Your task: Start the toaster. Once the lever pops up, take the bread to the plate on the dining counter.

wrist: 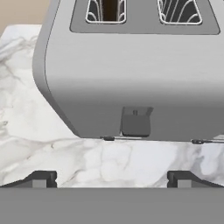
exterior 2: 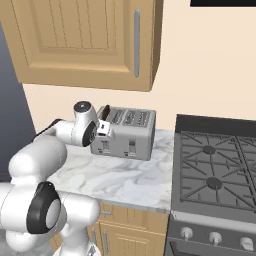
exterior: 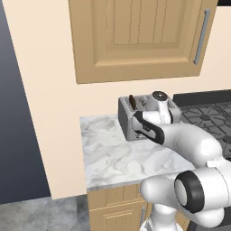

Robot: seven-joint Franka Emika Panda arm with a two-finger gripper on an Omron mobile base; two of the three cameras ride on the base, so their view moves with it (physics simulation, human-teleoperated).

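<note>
While its two finger tips stand wide apart with nothing between them, the gripper hangs close in front of the toaster, just above the marble worktop. In the hand view the lever sits low on the toaster's grey front face, beyond the spread tips, a little right of midway between them, and not touched by either. In the right base view the gripper is at the toaster's left front end. The bread stands upright in the leftmost top slot, its dark brown top showing above the toaster. A wooden wall cabinet hangs above, and a dark stove adjoins the worktop on the right.
</note>
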